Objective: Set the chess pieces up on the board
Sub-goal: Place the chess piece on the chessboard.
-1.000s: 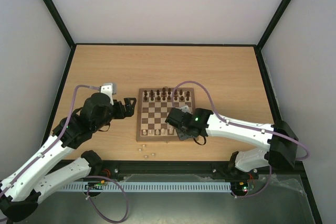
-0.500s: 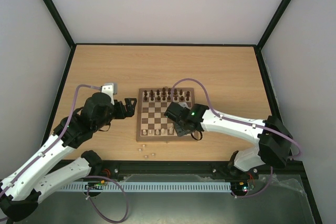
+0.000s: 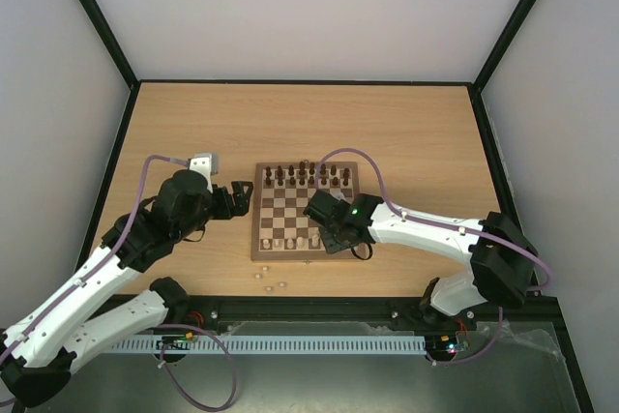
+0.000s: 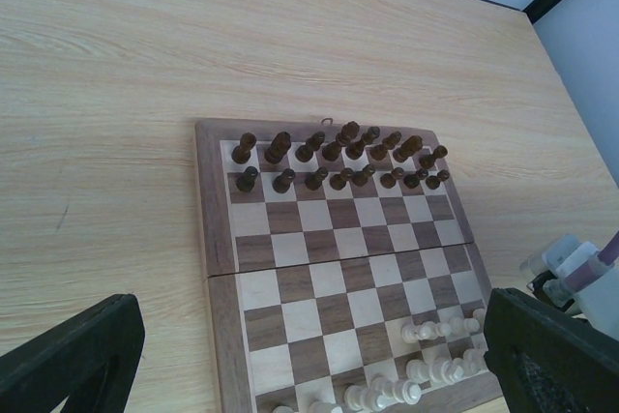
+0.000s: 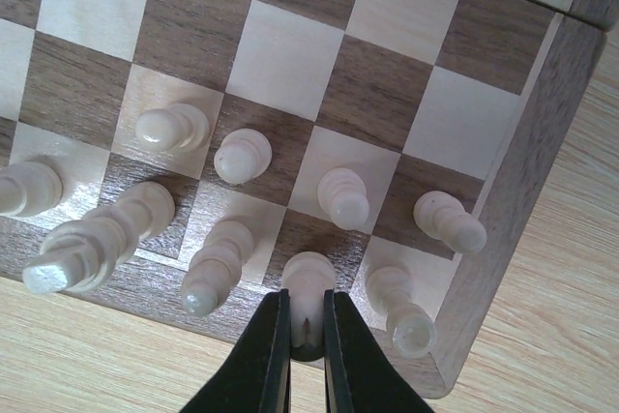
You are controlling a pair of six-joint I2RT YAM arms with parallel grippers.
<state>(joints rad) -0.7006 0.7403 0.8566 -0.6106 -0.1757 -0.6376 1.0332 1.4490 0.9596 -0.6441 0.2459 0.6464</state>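
The board lies mid-table, with dark chess pieces filling its two far rows. Pale chess pieces stand on the near rows toward the right. My right gripper is low over the near right corner, shut on a pale piece. That piece stands on a dark square of the nearest row, between two other pale pieces. My left gripper hovers open just left of the board. Its fingers are wide apart with nothing between them.
A few loose pale pieces lie on the table in front of the board's near left corner. The board's right border runs close to the held piece. Black frame rails edge the table.
The right arm's elbow has swung and its wrist has shifted slightly over the board's near right corner. The left arm has hardly moved.
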